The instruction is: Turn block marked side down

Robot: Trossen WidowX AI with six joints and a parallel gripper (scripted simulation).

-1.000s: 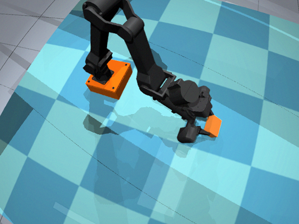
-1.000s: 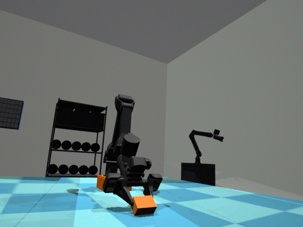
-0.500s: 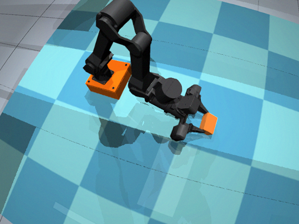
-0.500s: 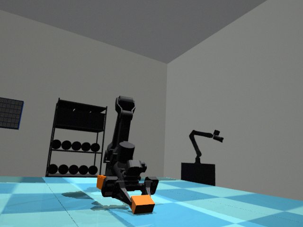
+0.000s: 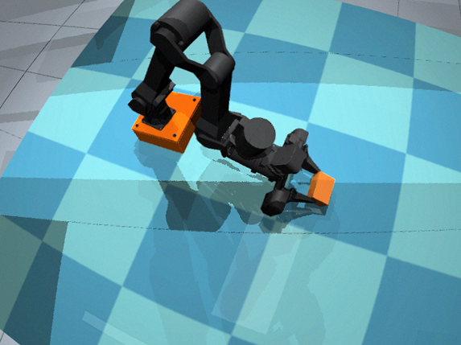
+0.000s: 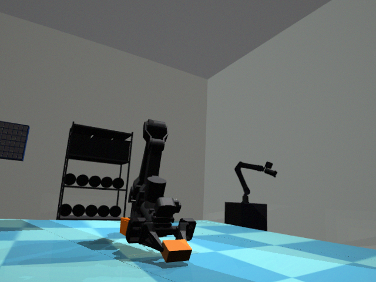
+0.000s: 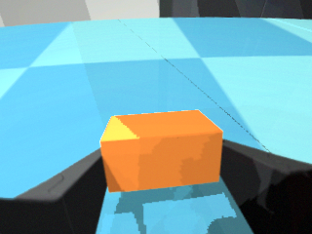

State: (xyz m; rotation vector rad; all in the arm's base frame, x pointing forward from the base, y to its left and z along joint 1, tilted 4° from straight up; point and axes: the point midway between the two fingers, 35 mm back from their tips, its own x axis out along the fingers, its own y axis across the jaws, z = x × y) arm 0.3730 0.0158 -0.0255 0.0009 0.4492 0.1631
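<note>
The orange block point(image 5: 322, 190) point(image 6: 177, 251) point(image 7: 162, 163) is held across its long sides' ends between the two black fingertips. It is low over the blue checkered table point(image 5: 442, 214) point(image 6: 291, 258) point(image 7: 263, 93), and a dark shadow lies just below it. Whether it touches the table is hard to tell. My gripper point(image 5: 316, 186) point(image 6: 174, 245) point(image 7: 160, 149) is shut on the block and reaches forward at a shallow downward slant. No clear mark shows on the visible orange faces. A yellow patch at one corner in the wrist view looks like light. The underside is hidden.
The orange base box point(image 5: 185, 108) point(image 6: 123, 225) carries the arm, behind the gripper. A black shelf point(image 6: 97, 159) with round items and a second black arm point(image 6: 241, 178) on a dark stand point(image 6: 245, 215) stand in the background.
</note>
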